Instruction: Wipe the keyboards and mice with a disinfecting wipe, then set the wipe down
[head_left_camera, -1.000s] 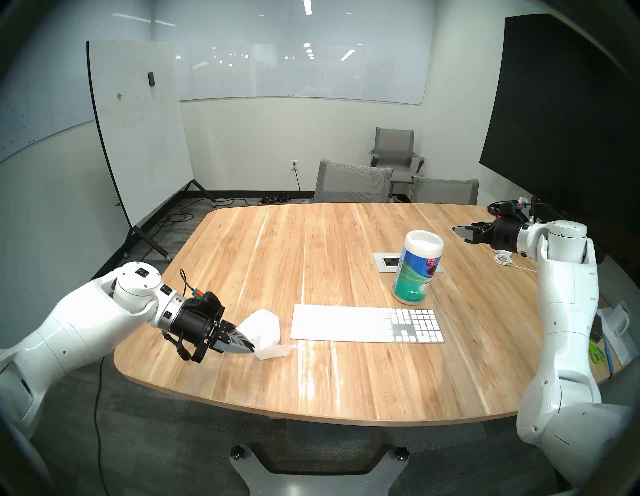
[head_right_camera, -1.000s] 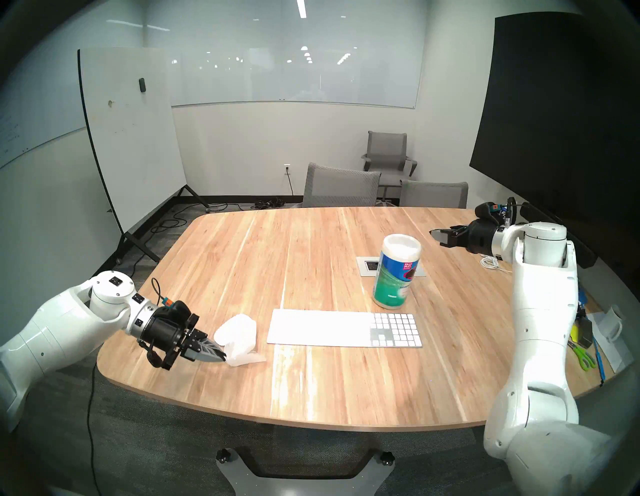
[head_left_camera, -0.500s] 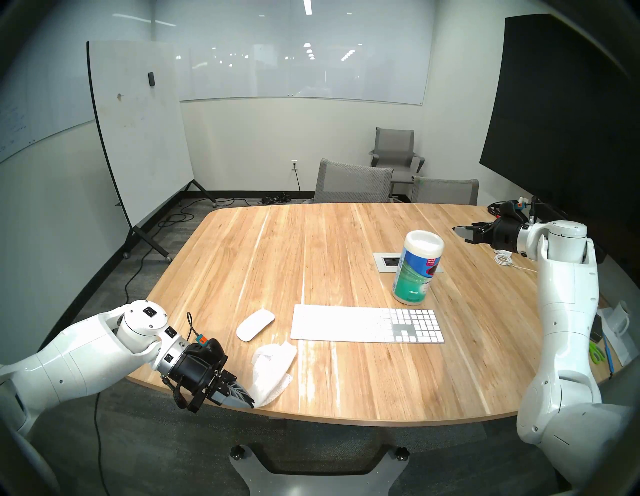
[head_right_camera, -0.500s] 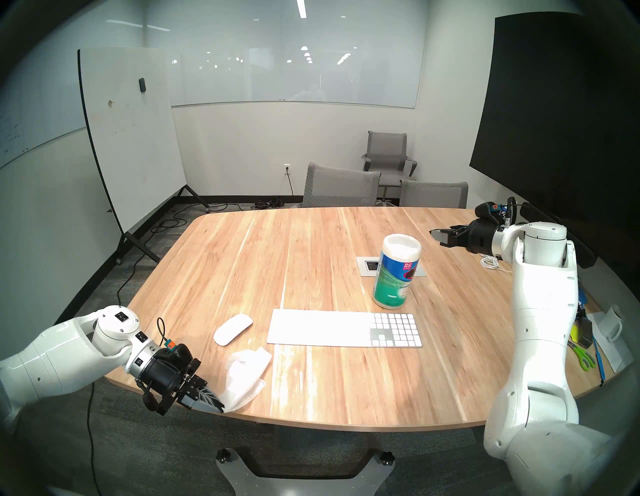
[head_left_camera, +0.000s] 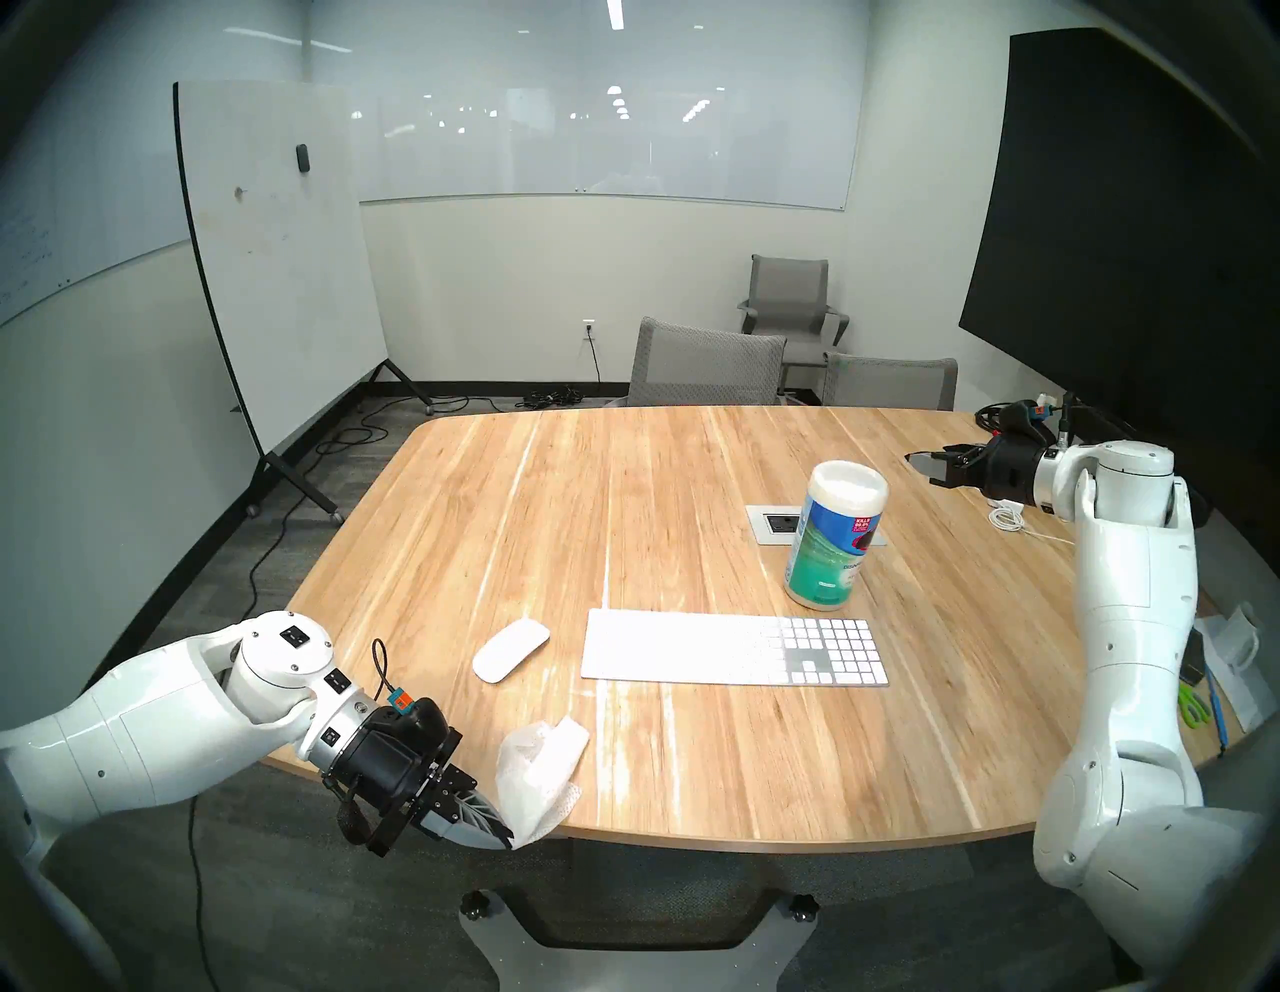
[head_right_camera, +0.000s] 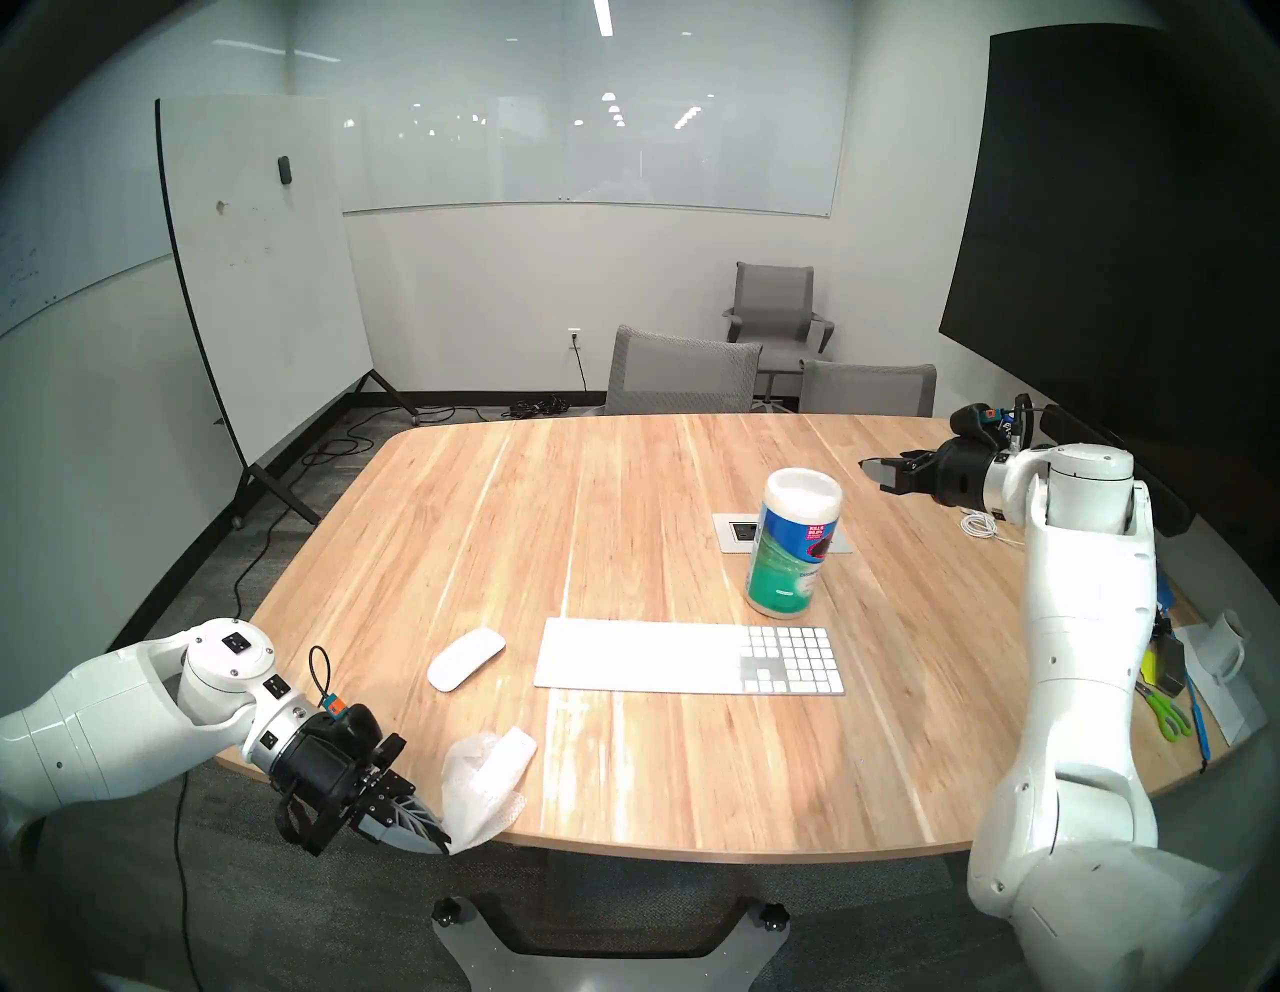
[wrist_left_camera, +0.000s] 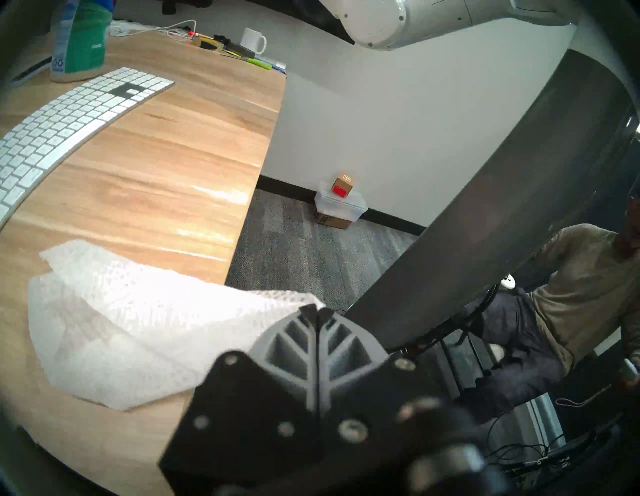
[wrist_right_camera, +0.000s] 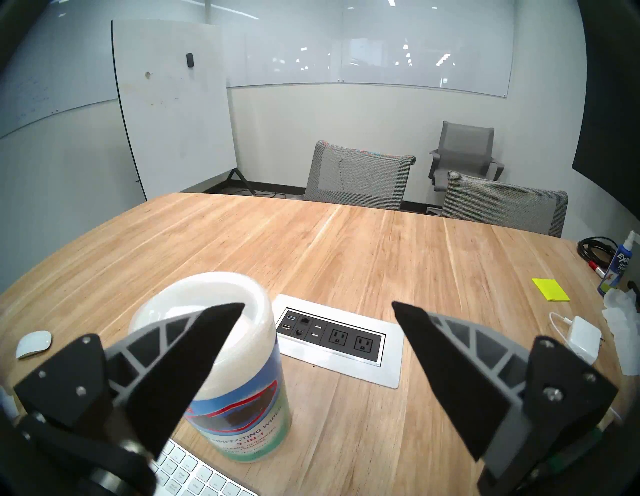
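Note:
The slim white keyboard (head_left_camera: 734, 648) lies flat near the table's front, and the glossy white mouse (head_left_camera: 510, 650) sits uncovered just to its left. My left gripper (head_left_camera: 509, 838) is at the table's front edge, shut on a corner of the white wipe (head_left_camera: 544, 772). The rest of the wipe trails over the wood toward the mouse without touching it. In the left wrist view the wipe (wrist_left_camera: 131, 332) spreads leftward from my shut left gripper (wrist_left_camera: 316, 311). My right gripper (head_left_camera: 918, 465) hovers open and empty over the far right of the table, to the right of the canister.
A blue-green wipes canister (head_left_camera: 834, 537) stands behind the keyboard's right end, in front of a power outlet panel (wrist_right_camera: 334, 336). A white adapter with cable (wrist_right_camera: 583, 341), sticky notes, a mug (wrist_left_camera: 252, 41) and scissors clutter the right side. Grey chairs stand beyond the far edge.
My left gripper has pulled the wipe off the mouse and dragged it toward the table's front edge, leaving the mouse uncovered. The right arm has stayed still.

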